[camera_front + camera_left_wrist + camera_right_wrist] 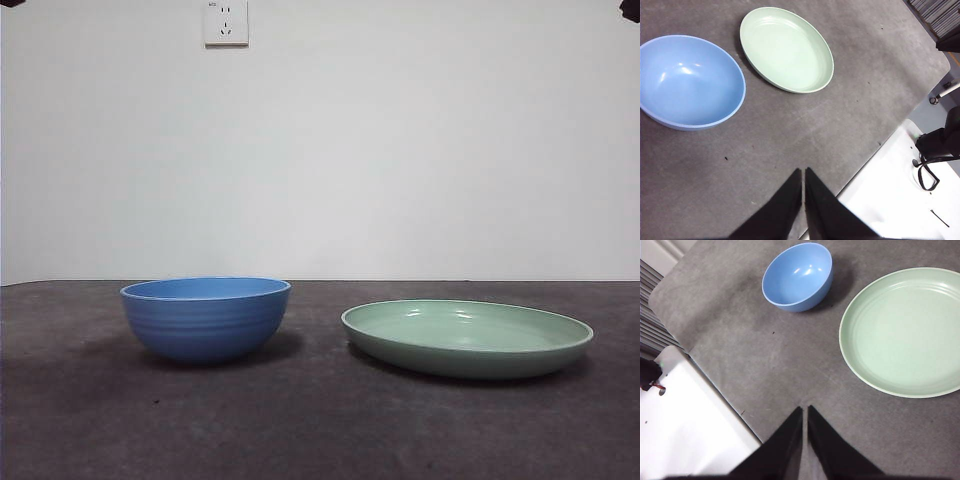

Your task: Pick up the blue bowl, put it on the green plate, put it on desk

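Frontally, blue bowl wall ridges.

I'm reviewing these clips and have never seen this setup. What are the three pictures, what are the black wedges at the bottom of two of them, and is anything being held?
It is a two-armed table robot. One picture looks level across the desk; the other two come from cameras on each wrist, looking down. The black wedges are each arm's own jaws: the left gripper and right gripper, both shut and holding nothing. On the desk a blue bowl and a green plate sit side by side, apart and both empty.
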Robot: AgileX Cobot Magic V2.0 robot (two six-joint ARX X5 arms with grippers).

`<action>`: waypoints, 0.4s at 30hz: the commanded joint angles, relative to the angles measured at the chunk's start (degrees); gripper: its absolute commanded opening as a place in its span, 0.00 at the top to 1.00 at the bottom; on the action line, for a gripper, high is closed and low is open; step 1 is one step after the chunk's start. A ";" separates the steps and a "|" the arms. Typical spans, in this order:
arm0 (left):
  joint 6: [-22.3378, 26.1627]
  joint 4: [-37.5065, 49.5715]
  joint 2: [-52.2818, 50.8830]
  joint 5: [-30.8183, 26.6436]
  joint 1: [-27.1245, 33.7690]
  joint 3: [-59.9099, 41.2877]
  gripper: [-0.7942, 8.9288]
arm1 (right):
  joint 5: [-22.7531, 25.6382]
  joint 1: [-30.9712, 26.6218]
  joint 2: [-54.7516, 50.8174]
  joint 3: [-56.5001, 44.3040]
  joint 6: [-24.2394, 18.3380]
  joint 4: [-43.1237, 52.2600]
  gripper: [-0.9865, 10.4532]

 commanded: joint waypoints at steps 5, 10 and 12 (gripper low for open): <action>1.14 0.42 0.33 0.17 -0.17 1.16 0.75 | -0.13 0.26 0.24 1.16 -0.07 0.28 0.87; 1.05 0.55 0.33 0.15 -0.17 1.16 0.50 | -0.11 0.26 0.24 1.16 0.90 0.50 0.56; 0.92 0.59 0.35 0.07 -0.17 1.16 0.50 | -0.11 0.26 0.24 1.16 0.90 0.48 0.56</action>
